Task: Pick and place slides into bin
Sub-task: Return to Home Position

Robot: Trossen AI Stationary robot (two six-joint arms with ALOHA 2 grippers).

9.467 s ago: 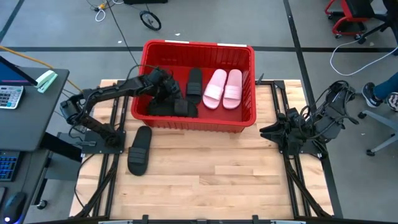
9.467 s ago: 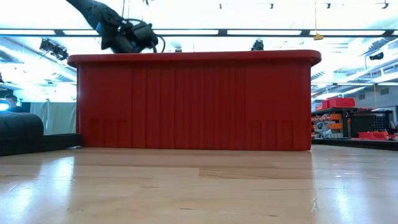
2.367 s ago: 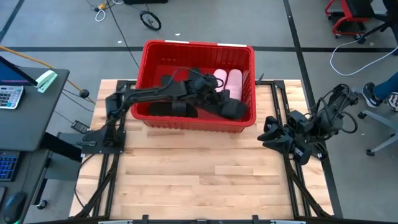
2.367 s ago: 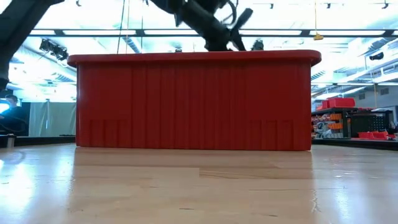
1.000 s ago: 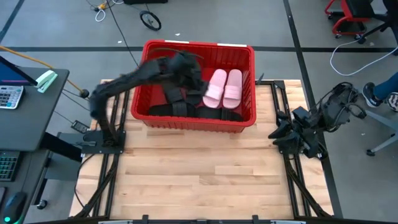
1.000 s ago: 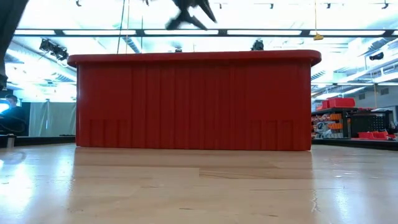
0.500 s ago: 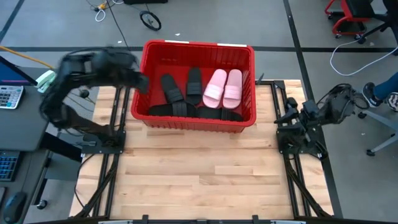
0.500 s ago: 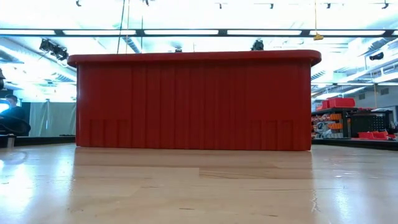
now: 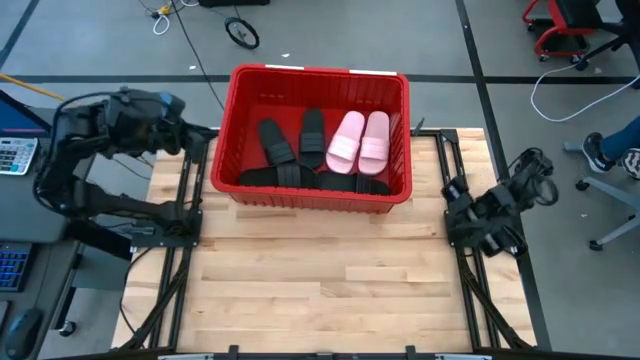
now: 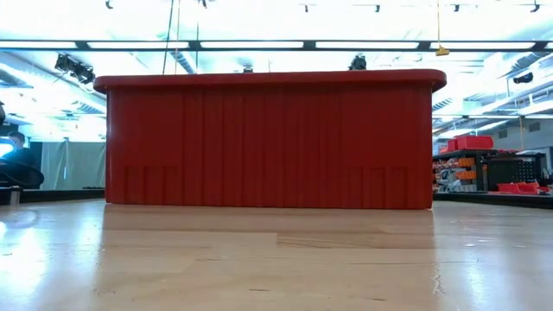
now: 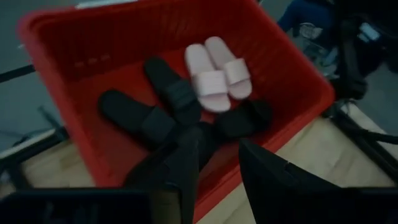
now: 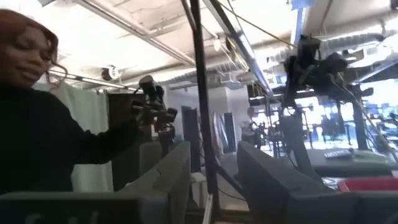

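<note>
In the high view, we see the bin (image 9: 318, 72) at the upper middle of the table (image 9: 320, 290). Four black slides (image 9: 275, 145) and two pink slides (image 9: 360, 142) lie inside it. The left gripper (image 9: 205, 133) hangs at the upper left, just beside the bin. The right gripper (image 9: 455, 190) is at the right edge.

In the low view, only the red wall of the bin shows.

In the left wrist view, the left gripper is wide open and holds nothing.

In the right wrist view, the right gripper is also open and empty, and a person (image 12: 43, 124) is behind it.

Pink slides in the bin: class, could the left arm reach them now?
Probably yes. The left gripper, open, hangs beside the bin; the pink slides lie uncovered under its open top. The right gripper waits aside.
</note>
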